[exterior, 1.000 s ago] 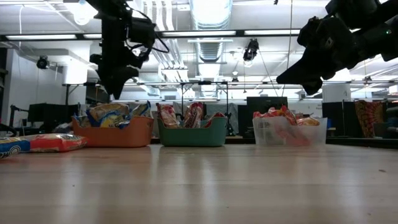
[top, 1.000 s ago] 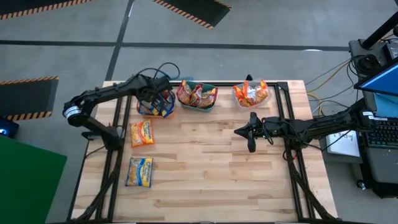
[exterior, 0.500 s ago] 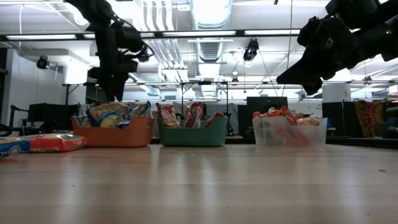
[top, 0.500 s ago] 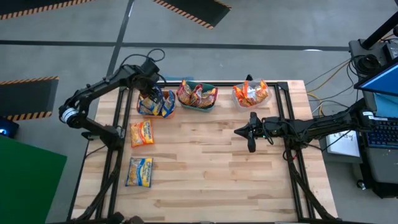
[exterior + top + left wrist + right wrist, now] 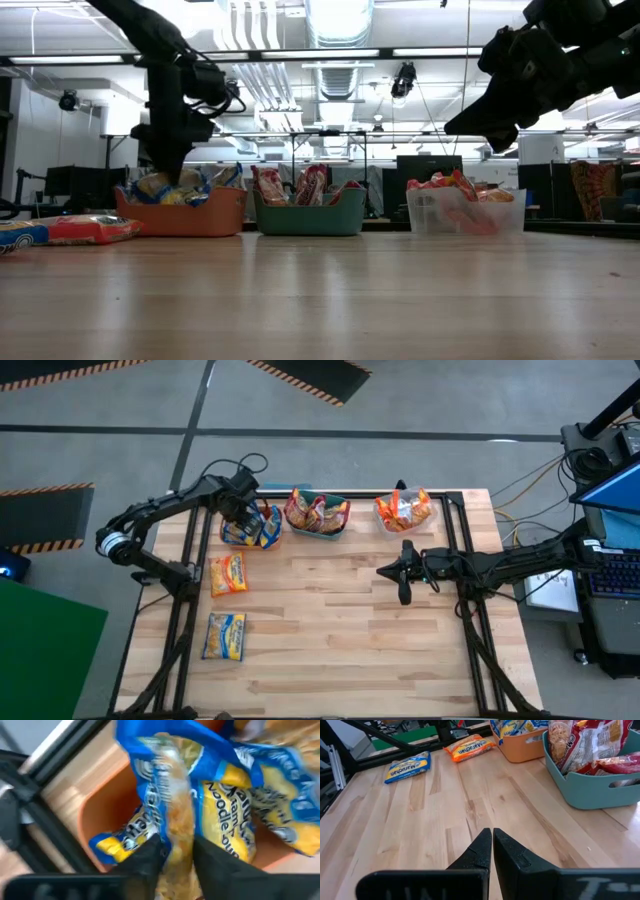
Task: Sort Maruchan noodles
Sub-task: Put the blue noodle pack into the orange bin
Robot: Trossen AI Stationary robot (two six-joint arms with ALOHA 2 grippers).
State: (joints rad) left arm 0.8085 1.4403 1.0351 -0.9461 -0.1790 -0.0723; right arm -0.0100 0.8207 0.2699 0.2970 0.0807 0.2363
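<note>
Several blue-and-yellow Maruchan packets stand bunched in the orange bin (image 5: 250, 528) at the far left. My left gripper (image 5: 176, 857) reaches down into this bin and is shut on one of them (image 5: 170, 795). In the low view its fingers (image 5: 165, 178) dip behind the bin's rim. One orange packet (image 5: 228, 574) and one blue-and-yellow packet (image 5: 224, 636) lie flat on the table near the left edge. My right gripper (image 5: 382, 571) hangs shut above the table's middle right with nothing in it. My left gripper pinches the upturned edge (image 5: 176, 840) of a blue-and-yellow packet between its two fingers. The fingers come from above, pointing steeply down into the orange bin. The packet stands on edge among the other packets, its lower part hidden by them.
A teal bin (image 5: 317, 515) with maroon-pink packets stands at the far middle. Right of it is a clear bin (image 5: 403, 510) with orange-red packets. Bare wood fills the table's middle and near side.
My left gripper has gone mostly straight down. It started above the orange bin and now has its fingers among the blue-and-yellow packets there. My right arm has kept still.
</note>
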